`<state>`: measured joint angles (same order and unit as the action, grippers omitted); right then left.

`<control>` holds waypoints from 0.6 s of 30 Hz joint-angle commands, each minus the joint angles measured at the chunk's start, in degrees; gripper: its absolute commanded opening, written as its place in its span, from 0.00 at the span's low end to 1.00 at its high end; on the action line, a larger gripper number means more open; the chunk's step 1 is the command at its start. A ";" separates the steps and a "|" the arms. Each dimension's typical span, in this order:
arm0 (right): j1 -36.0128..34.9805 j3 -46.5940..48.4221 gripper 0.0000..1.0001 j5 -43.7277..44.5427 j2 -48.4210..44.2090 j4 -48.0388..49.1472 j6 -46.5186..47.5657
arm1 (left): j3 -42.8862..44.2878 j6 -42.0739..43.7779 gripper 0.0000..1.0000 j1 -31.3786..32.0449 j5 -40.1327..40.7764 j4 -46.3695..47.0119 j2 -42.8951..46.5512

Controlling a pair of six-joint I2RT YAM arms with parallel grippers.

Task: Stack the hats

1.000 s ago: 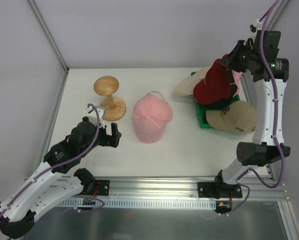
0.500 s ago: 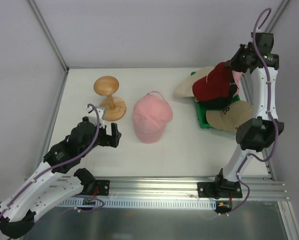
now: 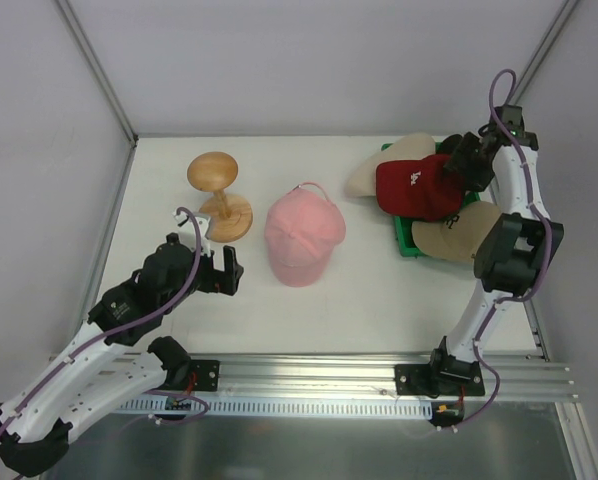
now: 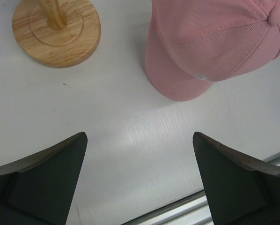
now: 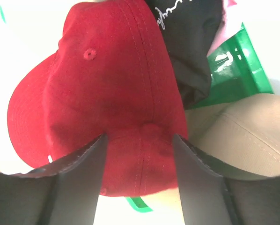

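The left arm [image 3: 84, 362] and right arm [image 3: 519, 190] are white shells with black joint housings. A purple cable [image 3: 195, 240] trails back from each claw. The left gripper [image 4: 139, 138] and right gripper [image 5: 139, 140] have dark, matte, wedge-shaped fingers.

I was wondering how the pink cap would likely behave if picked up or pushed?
The pink cap is soft stitched fabric, so its crown would probably sag or fold when pinched. Its brim keeps a smooth curve and likely stays stiffer. Lying flat on the table, it should slide rather than roll.
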<state>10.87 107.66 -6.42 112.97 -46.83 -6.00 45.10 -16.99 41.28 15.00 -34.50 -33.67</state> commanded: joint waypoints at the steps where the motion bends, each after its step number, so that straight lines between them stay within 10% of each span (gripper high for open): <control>1: -0.24 3.52 0.67 3.25 -6.00 -1.85 0.29 | -0.01 0.73 0.99 0.30 -1.03 1.72 -0.69; 18: 10.03 -11.85 0.88 12.04 -24.46 -10.65 1.60 | 0.16 0.56 0.99 0.30 -3.14 1.63 0.62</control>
<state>18.04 98.37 4.75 89.08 -54.35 -4.86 45.10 -16.97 41.28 13.50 -34.50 -33.69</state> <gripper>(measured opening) 0.877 0.990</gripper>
